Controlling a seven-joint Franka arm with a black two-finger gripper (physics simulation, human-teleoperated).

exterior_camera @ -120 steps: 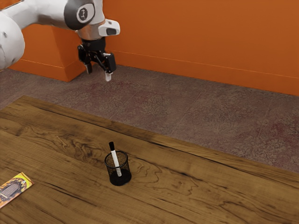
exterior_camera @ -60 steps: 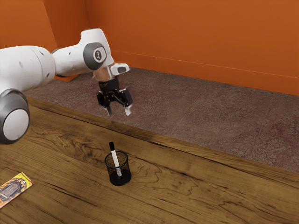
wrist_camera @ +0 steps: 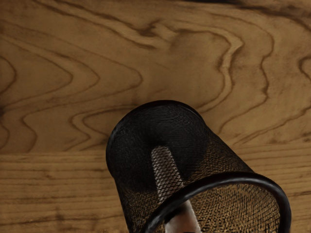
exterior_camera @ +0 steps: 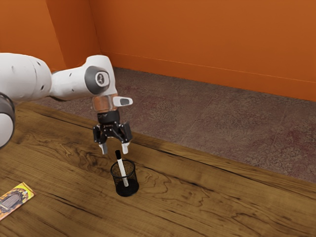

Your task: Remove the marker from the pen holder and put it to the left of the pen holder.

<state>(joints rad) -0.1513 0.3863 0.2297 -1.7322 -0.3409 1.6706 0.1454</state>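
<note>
The gripper (exterior_camera: 114,149) hangs wide open and empty above the marker (exterior_camera: 121,167), which leans in the pen holder (exterior_camera: 127,190), walled round by mesh, a colourful packet (exterior_camera: 15,200) well apart on the table (exterior_camera: 207,202), the exterior view showing the black cap (exterior_camera: 118,154), the wrist view the white lower end (wrist_camera: 164,162).

The bent arm (exterior_camera: 71,83) points its spread fingers (exterior_camera: 125,147) downward.

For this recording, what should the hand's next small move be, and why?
Probably a short descent, fingers still apart, to straddle the black cap of the white marker: the black two-finger hand appears open above it, and the cap rises above the black wire-mesh pen holder.
</note>
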